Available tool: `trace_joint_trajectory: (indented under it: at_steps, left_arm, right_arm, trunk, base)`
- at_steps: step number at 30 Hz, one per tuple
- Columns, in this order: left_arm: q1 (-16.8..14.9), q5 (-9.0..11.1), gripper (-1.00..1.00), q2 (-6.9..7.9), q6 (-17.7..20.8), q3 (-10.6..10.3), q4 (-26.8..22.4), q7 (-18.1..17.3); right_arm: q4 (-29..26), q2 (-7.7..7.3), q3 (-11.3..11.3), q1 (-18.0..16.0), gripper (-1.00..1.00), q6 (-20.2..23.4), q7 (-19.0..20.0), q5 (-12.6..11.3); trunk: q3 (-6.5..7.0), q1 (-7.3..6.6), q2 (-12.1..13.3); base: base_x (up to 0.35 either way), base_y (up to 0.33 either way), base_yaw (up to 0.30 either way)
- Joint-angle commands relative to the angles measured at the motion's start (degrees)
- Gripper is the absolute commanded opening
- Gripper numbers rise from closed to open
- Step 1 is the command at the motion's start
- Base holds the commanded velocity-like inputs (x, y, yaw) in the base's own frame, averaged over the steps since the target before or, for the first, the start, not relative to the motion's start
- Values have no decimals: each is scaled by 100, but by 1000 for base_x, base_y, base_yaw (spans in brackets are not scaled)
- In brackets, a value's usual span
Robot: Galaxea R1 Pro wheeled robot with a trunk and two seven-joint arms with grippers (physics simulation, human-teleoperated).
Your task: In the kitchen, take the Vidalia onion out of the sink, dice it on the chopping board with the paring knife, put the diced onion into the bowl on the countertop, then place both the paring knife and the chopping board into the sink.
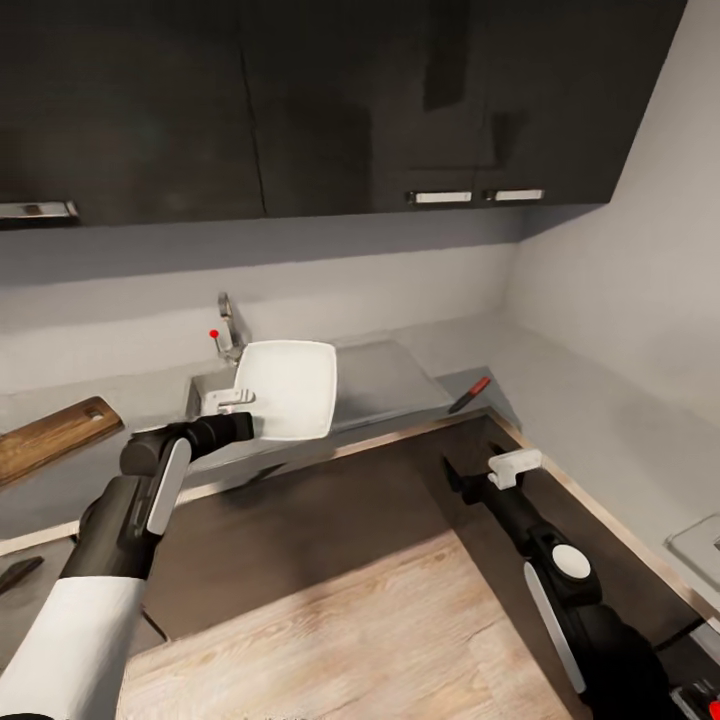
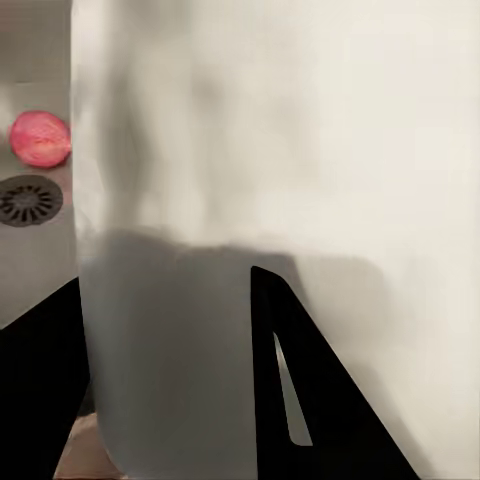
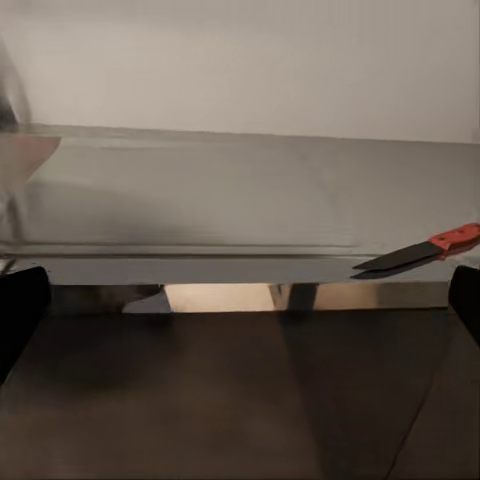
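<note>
Head view: left gripper (image 1: 232, 398) clamped on bowl (image 1: 290, 388), above sink (image 1: 205, 390); right gripper (image 1: 514, 467) spread apart. Next: park bowl, fetch Vidalia onion (image 2: 41, 139).

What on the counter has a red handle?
The knife right of the sink, blade near the counter edge.
</note>
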Motion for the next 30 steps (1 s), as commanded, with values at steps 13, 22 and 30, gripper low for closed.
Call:
trace_joint_trajectory:
  at_steps: [13,22,30]
  left_arm:
    - [-7,8,-100,10,23,-11,346,-55]
    - [-7,8,-100,10,14,-9,347,-55]
    - [-7,8,-100,10,14,-9,347,-55]
  right_arm:
    - [-10,-3,-108,-3,100,-1,7,-2]
    - [-10,-3,-116,-3,100,-2,-2,-1]
    - [-10,-3,-342,-3,100,-2,-115,-2]
  trunk:
    - [-12,3,-12]
    - [-12,3,-12]
    - [-12,3,-12]
  base:
    - [0,0,297]
    - [0,0,297]
    - [0,0,297]
